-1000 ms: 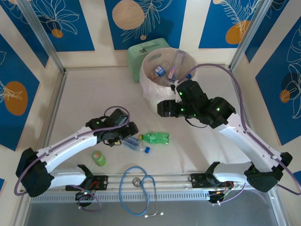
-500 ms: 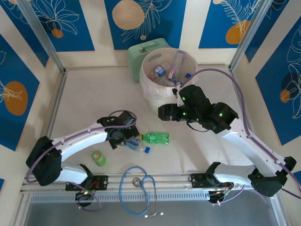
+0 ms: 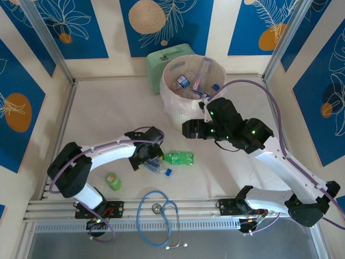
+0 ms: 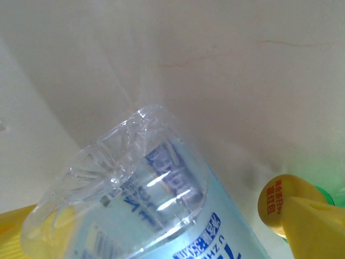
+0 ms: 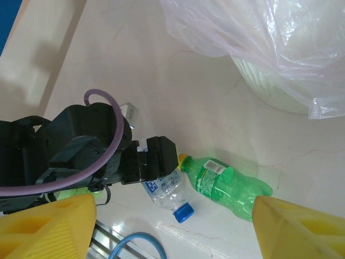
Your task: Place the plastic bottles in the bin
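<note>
The clear bottle (image 3: 159, 167) lies on its side on the table (image 3: 108, 113), near the front edge and a little left of centre. Its long axis runs diagonally: the blue cap (image 3: 168, 172) points toward the near edge and to the right, and the base points back and to the left. The left gripper (image 4: 161, 226) has its yellow fingers (image 4: 310, 226) spread wide on either side of that base. A gap shows beside the bottle, so the bottle is straddled, not clamped. Just beside it lies a green bottle (image 3: 179, 157), its long axis almost parallel to the front edge, with its yellow cap (image 5: 183, 159) toward the left gripper and its base to the right. A smaller green bottle (image 3: 112, 181) lies well apart to the left; which way it points is hard to tell. Toward the back stands the bin (image 3: 175, 105), upright and lined with a plastic bag, with several bottles (image 3: 183, 81) already inside. The right gripper (image 3: 187, 128) hangs in front of the bin, its jaws wide with nothing between them. A mint-green box (image 3: 159, 60) stands behind the bin, and a blue stethoscope (image 3: 141, 215) lies at the front edge.
</note>
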Tool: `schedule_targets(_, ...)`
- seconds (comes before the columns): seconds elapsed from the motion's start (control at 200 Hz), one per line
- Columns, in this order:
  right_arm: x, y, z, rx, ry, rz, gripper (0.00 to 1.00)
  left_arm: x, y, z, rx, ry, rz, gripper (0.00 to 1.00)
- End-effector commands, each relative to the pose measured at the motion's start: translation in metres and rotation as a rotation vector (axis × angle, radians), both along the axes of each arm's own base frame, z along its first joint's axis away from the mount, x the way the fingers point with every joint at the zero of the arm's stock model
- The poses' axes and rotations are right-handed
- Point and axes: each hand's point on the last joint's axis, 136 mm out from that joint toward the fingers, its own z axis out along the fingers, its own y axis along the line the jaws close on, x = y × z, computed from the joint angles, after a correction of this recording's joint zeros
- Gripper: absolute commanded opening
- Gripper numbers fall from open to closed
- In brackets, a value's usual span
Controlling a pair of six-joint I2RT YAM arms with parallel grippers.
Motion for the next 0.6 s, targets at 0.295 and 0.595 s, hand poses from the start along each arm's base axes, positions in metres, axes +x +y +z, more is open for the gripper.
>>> schedule_targets(0.295, -0.003, -0.005, -0.007, 0.015, 0.033, -0.027, 0.73, 0.013, -0.002, 0.012, 0.022, -0.066, -0.004, 0.73)
schedule_targets(0.595, -0.005, -0.002, -0.004, 0.037, 0.047, -0.024, 0.73, 0.017, -0.003, 0.026, -0.011, -0.108, -0.036, 0.6)
